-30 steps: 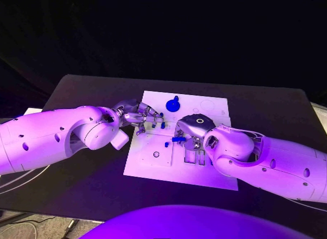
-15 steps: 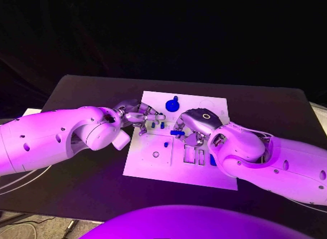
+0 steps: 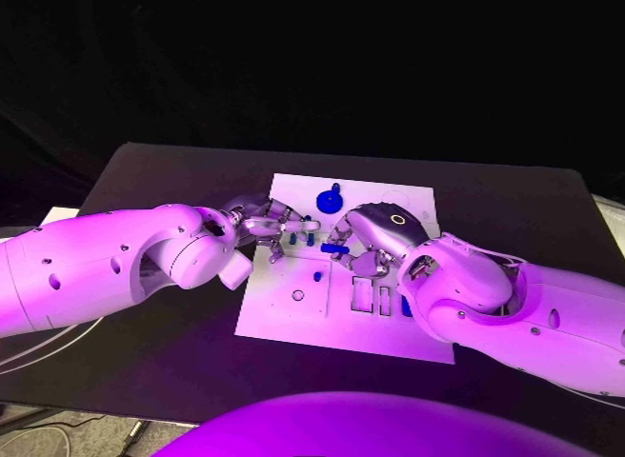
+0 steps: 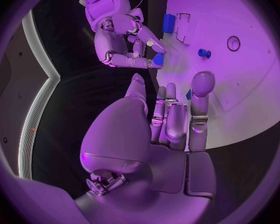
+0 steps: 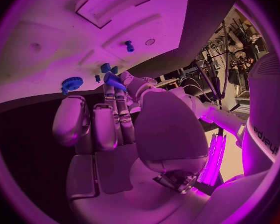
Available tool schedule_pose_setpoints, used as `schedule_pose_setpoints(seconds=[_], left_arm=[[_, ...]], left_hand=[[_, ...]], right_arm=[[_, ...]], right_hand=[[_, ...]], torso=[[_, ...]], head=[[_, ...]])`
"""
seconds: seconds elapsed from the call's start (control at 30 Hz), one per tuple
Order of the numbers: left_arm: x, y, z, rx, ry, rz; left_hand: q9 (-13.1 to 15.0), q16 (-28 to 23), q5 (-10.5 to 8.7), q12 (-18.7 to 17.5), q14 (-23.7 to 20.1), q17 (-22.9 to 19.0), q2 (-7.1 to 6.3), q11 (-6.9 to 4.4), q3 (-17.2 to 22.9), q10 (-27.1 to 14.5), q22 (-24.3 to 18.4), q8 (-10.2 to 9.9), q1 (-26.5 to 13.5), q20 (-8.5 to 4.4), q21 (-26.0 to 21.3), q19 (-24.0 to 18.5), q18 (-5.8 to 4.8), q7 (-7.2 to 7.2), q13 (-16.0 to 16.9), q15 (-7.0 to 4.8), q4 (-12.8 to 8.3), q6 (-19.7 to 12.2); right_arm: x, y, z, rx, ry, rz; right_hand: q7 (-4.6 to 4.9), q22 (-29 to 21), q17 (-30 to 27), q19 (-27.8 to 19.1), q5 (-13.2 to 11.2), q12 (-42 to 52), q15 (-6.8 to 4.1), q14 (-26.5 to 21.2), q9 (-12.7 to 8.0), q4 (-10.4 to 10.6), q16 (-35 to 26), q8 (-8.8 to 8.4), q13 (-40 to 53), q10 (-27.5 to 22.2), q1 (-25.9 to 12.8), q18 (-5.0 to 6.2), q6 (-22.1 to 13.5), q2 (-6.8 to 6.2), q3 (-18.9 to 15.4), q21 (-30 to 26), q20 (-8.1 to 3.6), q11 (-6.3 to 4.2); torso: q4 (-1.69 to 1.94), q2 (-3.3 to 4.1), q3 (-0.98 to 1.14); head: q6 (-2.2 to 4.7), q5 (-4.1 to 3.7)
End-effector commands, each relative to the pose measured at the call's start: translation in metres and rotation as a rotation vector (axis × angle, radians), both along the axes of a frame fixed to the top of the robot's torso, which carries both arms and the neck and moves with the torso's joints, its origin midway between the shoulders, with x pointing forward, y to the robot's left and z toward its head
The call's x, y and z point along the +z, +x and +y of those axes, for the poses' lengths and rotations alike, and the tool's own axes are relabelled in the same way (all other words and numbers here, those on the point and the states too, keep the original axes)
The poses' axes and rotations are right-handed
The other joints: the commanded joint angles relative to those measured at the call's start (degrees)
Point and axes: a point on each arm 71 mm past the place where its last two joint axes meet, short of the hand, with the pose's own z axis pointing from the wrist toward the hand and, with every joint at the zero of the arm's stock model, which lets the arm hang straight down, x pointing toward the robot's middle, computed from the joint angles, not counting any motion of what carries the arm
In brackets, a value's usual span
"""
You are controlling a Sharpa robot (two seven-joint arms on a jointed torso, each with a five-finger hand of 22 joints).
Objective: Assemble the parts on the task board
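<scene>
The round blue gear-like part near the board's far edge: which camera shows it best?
The head view: the round blue part lies unobstructed on the task board, beyond both hands. The right wrist view shows it small and edge-on near the board's rim. In the left wrist view I cannot pick it out.

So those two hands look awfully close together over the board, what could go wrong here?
The right hand seems to pinch a small blue part only at its fingertips, so it could slip and drop onto the board. The left hand hovers right beside it, so fingers might collide. Either could also knock the blue parts standing between them.
</scene>
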Motion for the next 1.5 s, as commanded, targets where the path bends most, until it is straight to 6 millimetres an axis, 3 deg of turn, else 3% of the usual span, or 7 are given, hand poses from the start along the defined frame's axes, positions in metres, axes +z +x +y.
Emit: schedule_pose_setpoints(seconds=[0.03,0.23,0.47,1.27,1.5], left_arm=[[-0.001,-0.002,-0.004,0.000,-0.015,0.026],[-0.001,-0.004,-0.009,-0.020,-0.034,0.044],[-0.001,-0.006,-0.014,-0.043,-0.046,0.062],[-0.003,-0.007,-0.019,-0.071,-0.026,0.079],[-0.003,-0.006,-0.019,-0.047,-0.044,0.082]], left_hand=[[-0.11,-0.20,-0.25,-0.42,0.05,0.00,-0.74,0.19,-0.41,0.30,-0.04,-0.30,0.07,0.44,-0.10,-0.05,0.83,0.29,-0.16,0.44,0.03,-0.09],[-0.40,-0.38,-0.26,-2.33,0.21,-0.12,-0.90,0.14,-0.66,1.38,-0.28,-0.11,0.87,0.44,-0.22,0.13,0.85,0.24,-1.16,0.40,0.04,0.33],[-1.21,-0.82,-0.25,-8.22,0.54,-0.30,-0.84,0.05,-1.32,5.08,-0.70,-0.11,2.02,0.29,-0.26,0.62,0.79,0.13,-3.41,0.26,0.09,0.70],[-1.95,-0.72,0.32,-14.66,1.38,0.58,0.52,-0.43,-0.53,9.97,-0.32,0.23,6.13,-0.16,1.39,1.54,0.50,-0.29,-5.16,-0.20,-2.56,1.65],[-2.15,-0.74,0.42,-16.82,1.70,0.83,2.37,-0.91,0.44,12.11,-0.12,0.36,7.25,-0.49,2.00,1.86,0.43,-0.82,-5.77,-0.64,-2.84,2.55]], right_arm=[[0.002,0.000,0.000,-0.013,0.019,-0.011],[0.002,0.001,0.001,-0.019,0.020,-0.015],[0.004,0.001,0.005,-0.017,0.028,-0.022],[0.007,0.000,0.007,-0.021,0.036,-0.047],[0.007,-0.001,0.009,-0.014,0.032,-0.044]], right_hand=[[-0.64,0.09,-0.10,0.34,0.38,-0.15,-0.50,2.36,0.71,0.35,0.13,0.15,0.06,1.52,0.33,-0.21,0.77,0.91,0.00,0.24,-0.09,-1.18],[-0.64,0.09,-0.10,0.34,0.38,-0.15,-0.50,2.36,0.71,0.35,0.13,0.15,0.06,1.52,0.33,-0.21,0.77,0.91,0.00,0.24,-0.09,-1.18],[-0.68,0.08,-0.12,0.34,0.41,-0.20,-0.52,2.35,0.73,0.33,0.12,0.15,0.03,1.52,0.31,-0.20,0.79,0.82,-0.04,0.23,-0.10,-1.21],[-0.70,0.07,-0.14,0.34,0.46,-0.24,-0.54,2.34,0.74,0.32,0.10,0.15,0.02,1.52,0.31,-0.20,0.81,0.79,-0.04,0.23,-0.11,-1.23],[-0.70,0.07,-0.14,0.34,0.46,-0.24,-0.54,2.34,0.74,0.32,0.10,0.15,0.02,1.52,0.31,-0.20,0.81,0.79,-0.04,0.23,-0.11,-1.23]], torso=[[0.05,0.03,-0.01],[0.05,0.02,0.00],[-0.01,0.03,0.04],[0.06,0.01,-0.02],[0.04,-0.03,-0.06]], head=[[0.01,-0.08],[0.01,-0.27],[0.01,-0.24],[0.01,-0.37],[0.01,-0.28]])
